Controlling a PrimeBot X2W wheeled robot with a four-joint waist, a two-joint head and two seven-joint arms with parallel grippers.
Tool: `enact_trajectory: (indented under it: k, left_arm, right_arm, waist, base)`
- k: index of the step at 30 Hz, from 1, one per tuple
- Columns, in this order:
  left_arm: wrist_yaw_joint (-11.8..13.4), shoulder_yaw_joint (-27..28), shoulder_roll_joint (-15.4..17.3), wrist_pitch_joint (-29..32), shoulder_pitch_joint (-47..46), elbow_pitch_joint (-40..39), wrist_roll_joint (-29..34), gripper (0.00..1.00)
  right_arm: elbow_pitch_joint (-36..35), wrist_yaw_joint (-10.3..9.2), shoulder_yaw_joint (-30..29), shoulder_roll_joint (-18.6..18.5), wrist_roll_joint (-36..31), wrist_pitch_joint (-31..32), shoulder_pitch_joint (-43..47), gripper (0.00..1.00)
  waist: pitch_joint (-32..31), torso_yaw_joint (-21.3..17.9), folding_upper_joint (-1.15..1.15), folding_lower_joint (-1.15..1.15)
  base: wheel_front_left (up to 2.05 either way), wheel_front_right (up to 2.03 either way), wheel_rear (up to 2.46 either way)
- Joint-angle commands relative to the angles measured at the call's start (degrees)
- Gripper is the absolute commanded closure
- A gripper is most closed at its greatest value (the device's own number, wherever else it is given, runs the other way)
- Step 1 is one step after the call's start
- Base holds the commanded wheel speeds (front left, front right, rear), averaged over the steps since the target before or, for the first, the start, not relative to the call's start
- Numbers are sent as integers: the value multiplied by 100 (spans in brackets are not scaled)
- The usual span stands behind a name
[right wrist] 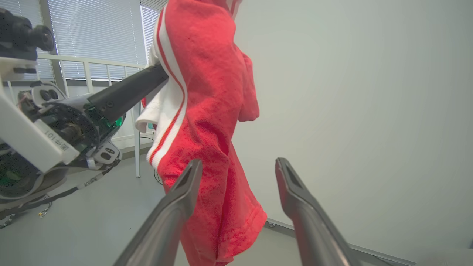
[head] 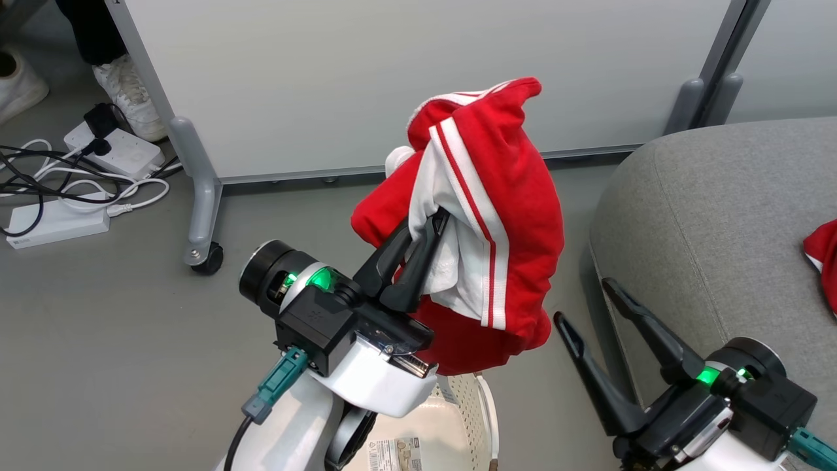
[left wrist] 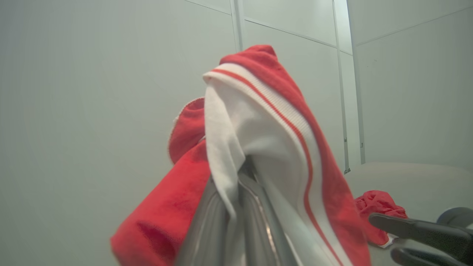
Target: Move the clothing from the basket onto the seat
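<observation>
L gripper (head: 434, 221) clenched on soft red garment w/ white striped panels (head: 516, 216), hanging above cream perforated plastic basket (head: 467, 405). R gripper (head: 582, 299) spread, empty. Suggest: swing to 3 o'clock, release only once over grey fabric seat cushion (head: 706, 216).

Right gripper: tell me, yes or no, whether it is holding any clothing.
No, the right gripper is open with nothing between its fingers; the red garment hangs from the left gripper.

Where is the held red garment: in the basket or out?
Out: the left gripper, shut on the garment, holds it in the air above the basket, short of the sofa.
</observation>
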Motion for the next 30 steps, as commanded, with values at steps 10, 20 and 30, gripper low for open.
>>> enact_trajectory:
  k: [10,20,30]
  left_arm:
    - [-149,-309,14,-4,55,-62,89,100]
    - [-310,-799,14,-4,111,-82,13,100]
    - [-435,-1265,15,-4,172,7,-49,100]
  right_arm:
    - [72,2,262,-12,85,0,-228,0]
    - [378,2,490,-80,239,0,-398,0]
    - [621,2,644,-62,123,0,-565,0]
  waist:
    - [3,6,0,0]
    - [-82,111,0,0]
    - [-157,221,0,0]
  base:
    - [0,0,0]
    - [0,0,0]
    - [0,0,0]
